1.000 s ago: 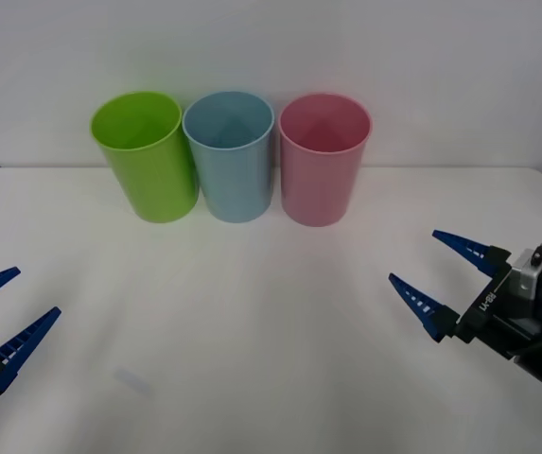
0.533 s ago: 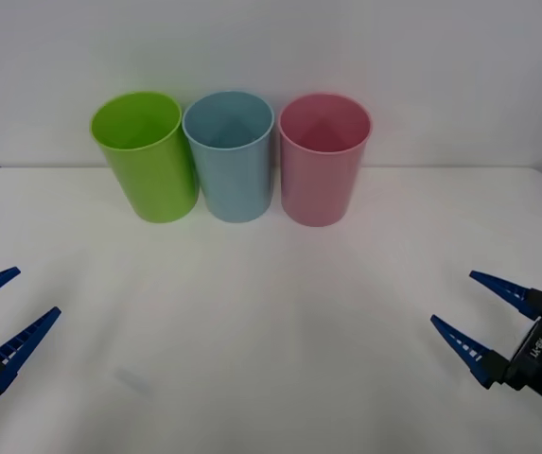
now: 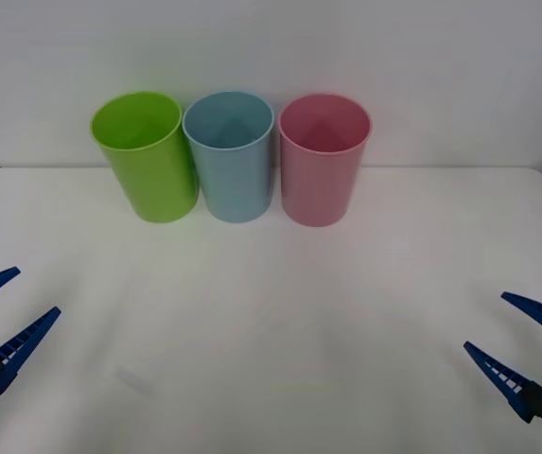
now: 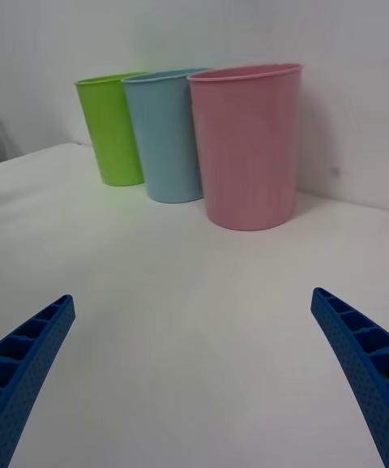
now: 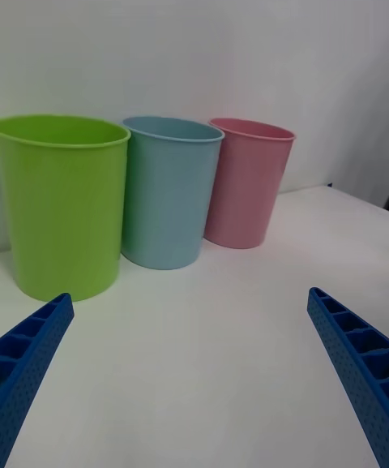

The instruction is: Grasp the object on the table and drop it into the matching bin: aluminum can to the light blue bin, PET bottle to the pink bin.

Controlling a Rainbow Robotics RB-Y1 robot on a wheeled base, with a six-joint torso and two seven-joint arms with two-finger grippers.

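Note:
The light blue bin (image 3: 233,161) stands at the back of the white table (image 3: 271,312), with the pink bin (image 3: 323,165) touching its right side. The object, whether aluminum can or PET bottle, is out of view. My left gripper (image 3: 37,290) hovers open at the front left edge with nothing between its fingers. My right gripper (image 3: 485,320) is open and empty at the front right corner. The right wrist view looks past the right gripper (image 4: 192,296) to the pink bin (image 4: 247,152) and light blue bin (image 4: 166,139). The left gripper (image 5: 190,294) faces the light blue bin (image 5: 166,192) and pink bin (image 5: 243,184).
A lime green bin (image 3: 148,161) stands left of the light blue one, close against it. All three bins sit in a row near the table's back edge, in front of a white wall. A faint smudge (image 3: 133,380) marks the tabletop at front left.
My right gripper has drawn back from the middle right of the table toward the front right corner, still open. The left gripper and the bins have not moved.

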